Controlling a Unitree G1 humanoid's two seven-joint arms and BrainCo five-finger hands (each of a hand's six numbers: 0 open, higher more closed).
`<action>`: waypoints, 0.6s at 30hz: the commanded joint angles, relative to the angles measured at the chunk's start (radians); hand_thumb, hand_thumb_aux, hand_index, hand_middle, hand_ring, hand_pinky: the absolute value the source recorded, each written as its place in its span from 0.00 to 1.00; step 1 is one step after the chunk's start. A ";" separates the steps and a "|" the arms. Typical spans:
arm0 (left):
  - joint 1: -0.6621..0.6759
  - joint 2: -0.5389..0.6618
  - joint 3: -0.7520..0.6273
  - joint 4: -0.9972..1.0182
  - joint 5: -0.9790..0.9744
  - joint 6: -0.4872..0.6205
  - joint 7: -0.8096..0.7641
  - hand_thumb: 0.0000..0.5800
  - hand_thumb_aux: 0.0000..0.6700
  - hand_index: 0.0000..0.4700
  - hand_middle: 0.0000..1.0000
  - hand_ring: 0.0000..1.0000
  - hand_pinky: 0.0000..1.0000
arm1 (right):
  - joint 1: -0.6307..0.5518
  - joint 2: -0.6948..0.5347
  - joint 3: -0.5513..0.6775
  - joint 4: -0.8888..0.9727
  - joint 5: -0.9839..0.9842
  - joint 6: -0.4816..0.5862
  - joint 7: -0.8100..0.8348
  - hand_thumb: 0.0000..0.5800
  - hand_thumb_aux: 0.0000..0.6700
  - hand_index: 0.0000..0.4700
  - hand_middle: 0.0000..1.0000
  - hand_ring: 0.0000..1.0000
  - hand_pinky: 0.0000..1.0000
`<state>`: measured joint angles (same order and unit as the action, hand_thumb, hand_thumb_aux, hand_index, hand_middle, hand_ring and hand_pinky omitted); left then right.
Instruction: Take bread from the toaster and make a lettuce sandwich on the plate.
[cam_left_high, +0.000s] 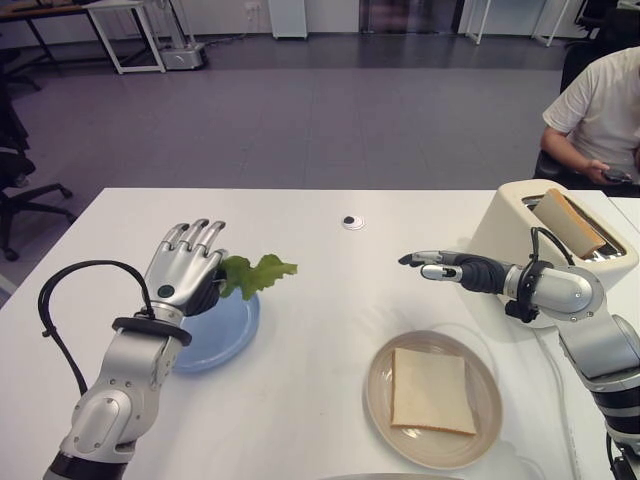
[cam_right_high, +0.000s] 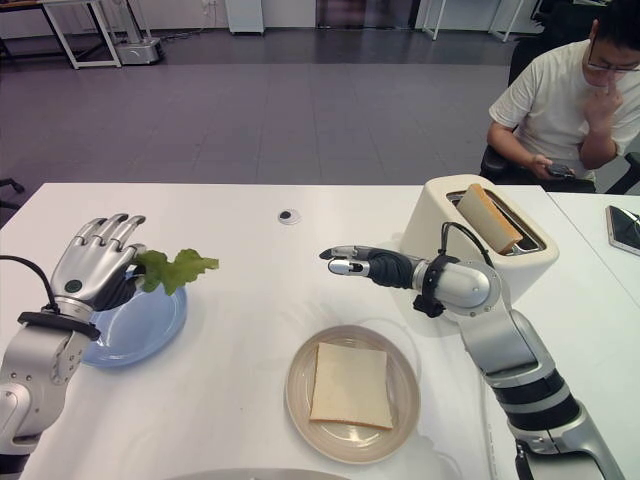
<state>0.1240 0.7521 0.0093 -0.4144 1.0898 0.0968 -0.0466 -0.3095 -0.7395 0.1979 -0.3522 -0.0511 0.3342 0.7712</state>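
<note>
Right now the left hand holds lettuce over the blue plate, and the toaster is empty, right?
Not empty: the toaster holds a bread slice standing in its slot, clear in the right eye view. The left hand does hold lettuce over the blue plate.

Small round disc on white table

bright, even light on the white table, soft shadow around the tan plate.
</note>
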 joint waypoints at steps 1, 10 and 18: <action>-0.009 -0.048 -0.043 -0.047 0.032 -0.027 0.012 1.00 1.00 1.00 0.00 0.00 0.00 | 0.003 0.009 0.005 0.008 -0.012 -0.005 -0.002 0.00 0.00 0.00 0.00 0.00 0.00; -0.066 -0.307 -0.311 -0.124 0.084 -0.080 -0.030 1.00 1.00 1.00 0.00 0.00 0.00 | -0.040 0.028 -0.013 0.084 -0.029 -0.015 -0.028 0.00 0.00 0.00 0.00 0.00 0.00; -0.116 -0.529 -0.533 -0.054 0.189 -0.086 -0.025 1.00 1.00 1.00 0.00 0.00 0.00 | -0.089 0.027 -0.066 0.183 -0.036 -0.030 -0.066 0.00 0.00 0.00 0.00 0.00 0.00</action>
<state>0.0144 0.2565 -0.4786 -0.4975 1.2507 0.0103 -0.0713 -0.3757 -0.7102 0.1500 -0.1896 -0.0799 0.3073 0.7115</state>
